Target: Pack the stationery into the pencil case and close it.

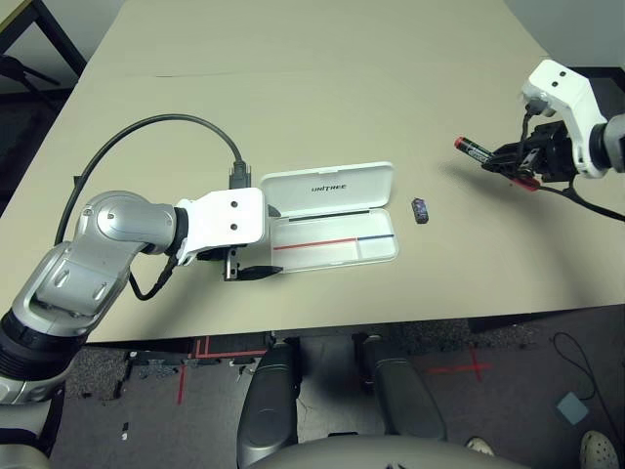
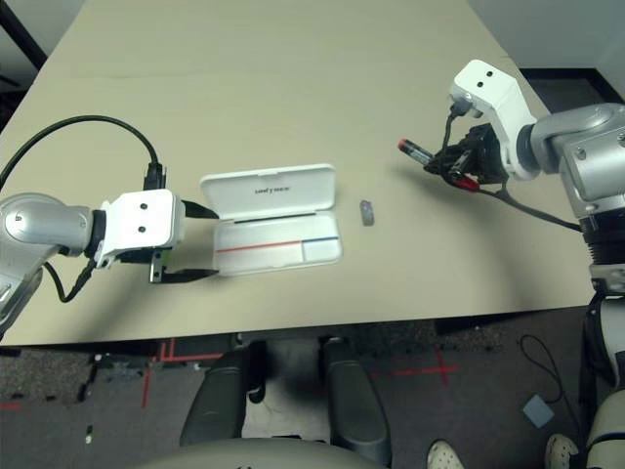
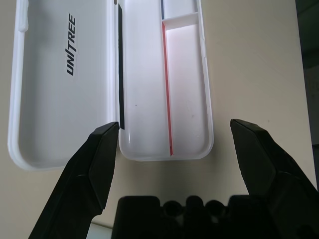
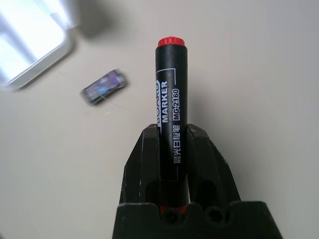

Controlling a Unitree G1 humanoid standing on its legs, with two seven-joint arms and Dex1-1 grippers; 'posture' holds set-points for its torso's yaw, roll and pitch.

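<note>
a: what does the right wrist view add?
b: the printed "board marker" lettering on the marker (image 4: 171, 107). the right gripper (image 4: 172, 144) has its two fingers clamped on the barrel, lifted above the table (image 1: 293, 88) at about 2 o'clock.
a: and the left wrist view?
b: the pencil case (image 1: 332, 227) lying open near centre, its tray bare, with a red-and-blue stripe. the left gripper (image 3: 174, 144) is spread wide at the case's 9 o'clock end, holding nothing.
a: counts?
b: one marker, one case, one small purplish block (image 1: 420, 209) just beside the case at 3 o'clock. its detail is too small to read.
</note>
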